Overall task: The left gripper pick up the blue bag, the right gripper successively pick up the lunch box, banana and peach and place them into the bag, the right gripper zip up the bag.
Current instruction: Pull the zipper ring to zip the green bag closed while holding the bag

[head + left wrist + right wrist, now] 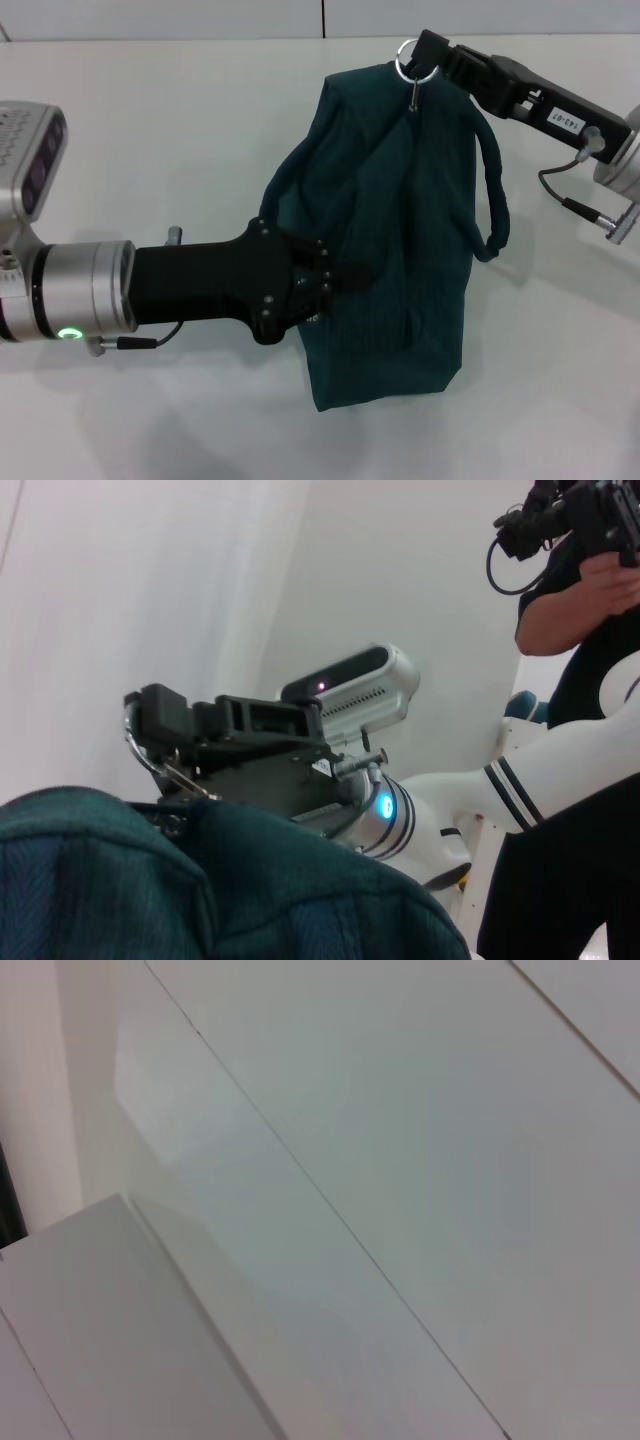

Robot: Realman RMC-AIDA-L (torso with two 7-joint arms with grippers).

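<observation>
The blue bag (400, 240) hangs above the worktop (160, 130), near its far edge. The left gripper (335, 280) is clenched on the bag's side fabric. The right gripper (425, 55) pinches the metal ring zipper pull (410, 58) at the bag's top corner.

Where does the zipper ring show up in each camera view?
Head view: zipper ring at top, right gripper shut on it, above the bag.
Left wrist view: ring at left, same gripper holding it.
Right wrist view: not visible.
Shared landmark: right gripper.
</observation>
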